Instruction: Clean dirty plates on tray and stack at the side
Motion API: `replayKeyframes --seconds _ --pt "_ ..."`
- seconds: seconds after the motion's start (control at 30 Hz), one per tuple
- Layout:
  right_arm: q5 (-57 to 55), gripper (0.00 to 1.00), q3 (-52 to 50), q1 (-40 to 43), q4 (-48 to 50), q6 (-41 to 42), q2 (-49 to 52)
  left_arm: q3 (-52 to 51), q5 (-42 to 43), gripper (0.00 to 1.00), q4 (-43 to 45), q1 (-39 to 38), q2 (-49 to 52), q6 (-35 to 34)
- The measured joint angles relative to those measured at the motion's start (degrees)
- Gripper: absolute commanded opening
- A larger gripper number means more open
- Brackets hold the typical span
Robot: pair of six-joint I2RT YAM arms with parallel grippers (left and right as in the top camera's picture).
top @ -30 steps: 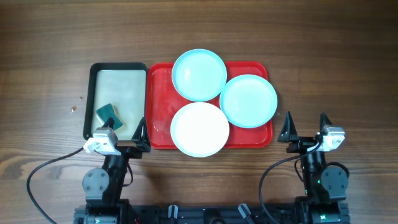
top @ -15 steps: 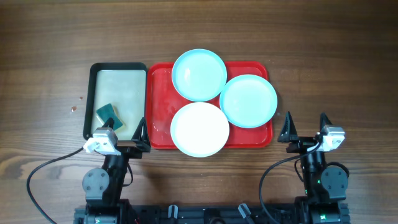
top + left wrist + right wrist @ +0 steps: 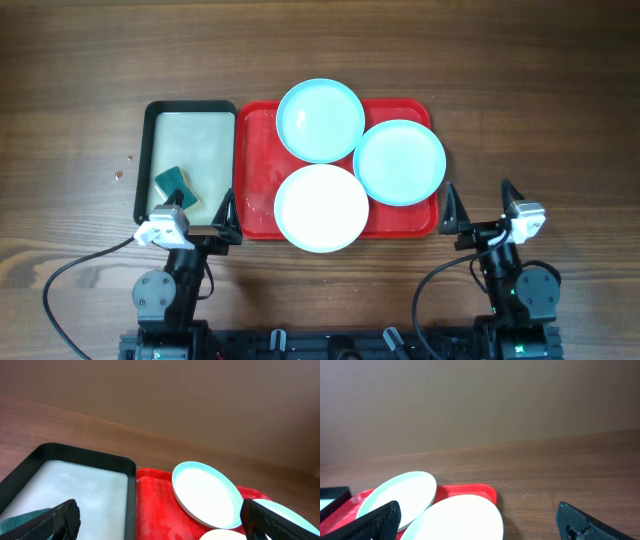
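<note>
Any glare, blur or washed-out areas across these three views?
Overhead: sharp, evenly lit, though the round white plate is washed out, featureless. Left wrist: the large red rectangular plastic tray shows mottled sheen. Right wrist: the nearest pale round plate looks slightly soft.

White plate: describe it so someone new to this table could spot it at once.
Find the red tray on the wooden table. Of its three round plates, the white plate sits nearest the robot, overhanging the tray's front rim. The far plate and the right plate are pale aqua.
</note>
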State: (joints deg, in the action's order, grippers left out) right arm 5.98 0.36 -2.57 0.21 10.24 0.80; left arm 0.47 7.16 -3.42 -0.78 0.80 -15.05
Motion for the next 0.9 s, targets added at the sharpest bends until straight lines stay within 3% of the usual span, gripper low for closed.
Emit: replayKeyframes --seconds 0.43,0.6,0.73,0.9 --pt "4.1 1.00 0.0 0.0 0.0 0.8 0.0 0.0 0.0 1.00 0.0 0.0 0.0 0.0" --pt "6.1 1.00 3.3 0.0 -5.9 1.1 0.3 1.5 -0.2 1.00 -3.2 0.0 0.1 -1.5" --pt "7.0 1.00 11.6 0.0 -12.0 1.1 2.6 8.1 -0.2 1.00 -11.0 0.0 2.3 -2.7" --pt "7.4 0.99 26.7 0.0 -17.5 0.1 12.5 27.8 -0.2 1.00 -18.6 0.0 13.5 -3.3"
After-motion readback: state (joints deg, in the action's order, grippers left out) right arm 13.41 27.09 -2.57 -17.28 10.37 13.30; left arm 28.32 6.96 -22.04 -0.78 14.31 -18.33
